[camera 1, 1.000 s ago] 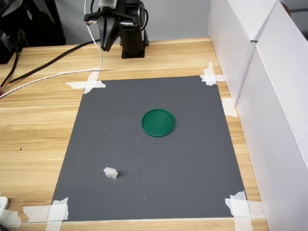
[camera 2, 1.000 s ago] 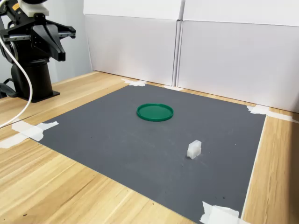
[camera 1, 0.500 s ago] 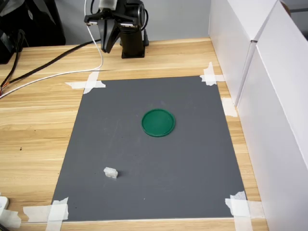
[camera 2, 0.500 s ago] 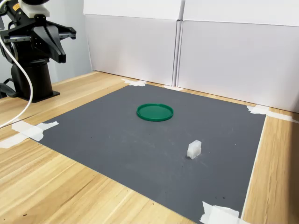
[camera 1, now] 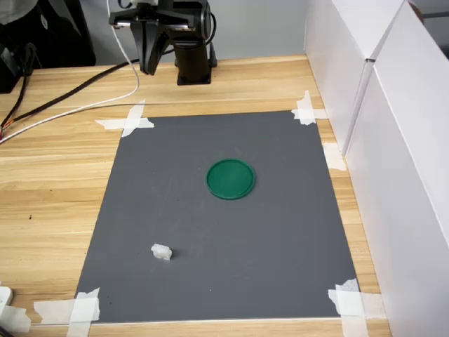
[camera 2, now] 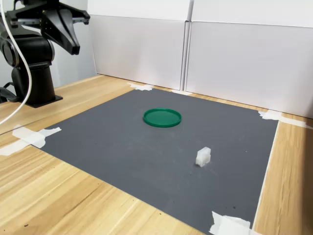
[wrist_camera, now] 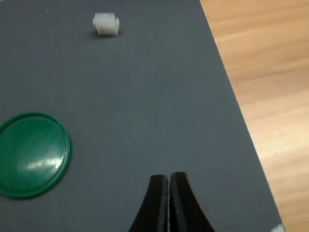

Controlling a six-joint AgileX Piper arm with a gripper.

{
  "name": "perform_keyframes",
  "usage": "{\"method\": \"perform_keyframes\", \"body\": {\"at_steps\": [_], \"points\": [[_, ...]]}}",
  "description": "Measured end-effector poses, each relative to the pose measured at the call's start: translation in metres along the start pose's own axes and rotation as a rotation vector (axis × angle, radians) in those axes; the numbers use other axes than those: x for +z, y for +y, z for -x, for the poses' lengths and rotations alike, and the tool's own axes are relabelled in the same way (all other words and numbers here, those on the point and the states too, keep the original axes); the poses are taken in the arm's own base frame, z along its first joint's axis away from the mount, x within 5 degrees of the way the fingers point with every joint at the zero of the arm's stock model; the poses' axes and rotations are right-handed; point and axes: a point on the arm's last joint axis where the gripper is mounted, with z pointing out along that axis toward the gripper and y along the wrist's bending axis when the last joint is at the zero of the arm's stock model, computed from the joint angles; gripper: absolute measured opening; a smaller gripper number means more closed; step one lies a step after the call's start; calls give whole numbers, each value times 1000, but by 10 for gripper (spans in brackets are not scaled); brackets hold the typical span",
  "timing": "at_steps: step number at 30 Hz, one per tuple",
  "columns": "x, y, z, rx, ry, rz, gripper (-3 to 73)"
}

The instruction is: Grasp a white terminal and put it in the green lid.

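No readable writing; hand (wrist_camera: 168,203) closed, white terminal (camera 1: 161,251) apart from green lid (camera 1: 231,179).

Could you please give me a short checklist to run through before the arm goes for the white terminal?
1. White terminal lying free on the grey mat, nothing touching it: ok.
2. Green lid empty and flat on the mat: ok.
3. Terminal and lid well apart, so the approach will not bump the lid: ok.
4. Hand open for the grasp: not ok; the wrist view shows the jaws shut together.
5. Hand above the terminal: not ok; it hangs near the arm's base, off the mat.
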Motion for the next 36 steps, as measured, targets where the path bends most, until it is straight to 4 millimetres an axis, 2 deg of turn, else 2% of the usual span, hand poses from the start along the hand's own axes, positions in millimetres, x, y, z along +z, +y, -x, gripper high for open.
{"method": "perform_keyframes", "body": {"at_steps": [6,14,20,27,36], "points": [[31,4,35,-88,78,2,-16],[75,9,89,-279,97,13,-16],[107,12,119,-426,107,20,-16],[150,16,127,-545,235,55,-16],[188,30,131,-647,397,249,-16]]}}
